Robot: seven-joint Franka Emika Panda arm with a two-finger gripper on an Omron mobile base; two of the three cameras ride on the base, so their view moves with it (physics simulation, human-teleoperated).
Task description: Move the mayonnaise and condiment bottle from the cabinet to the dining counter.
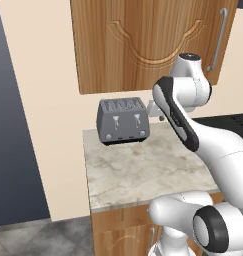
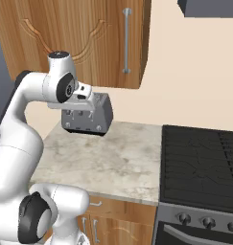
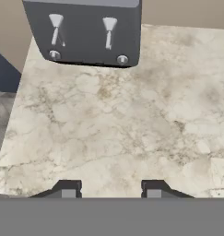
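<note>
While the gripper [image 3: 111, 190] hangs with its fingertips apart and empty over the small marble counter [image 3: 109, 124], the toaster [image 3: 85, 30] sits beyond at the frame's top. Farther up, in the left base view, the cabinet [image 1: 143, 40] fills the upper frame, door closed, handle [image 1: 218, 40] upright at upper right; its contents are hidden.

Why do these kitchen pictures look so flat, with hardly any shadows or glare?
Left base view: even light, only a faint dark patch under the toaster. Right base view: the stove is matte, no glare. Hand view: the small marble counter looks soft and slightly blurred.
</note>
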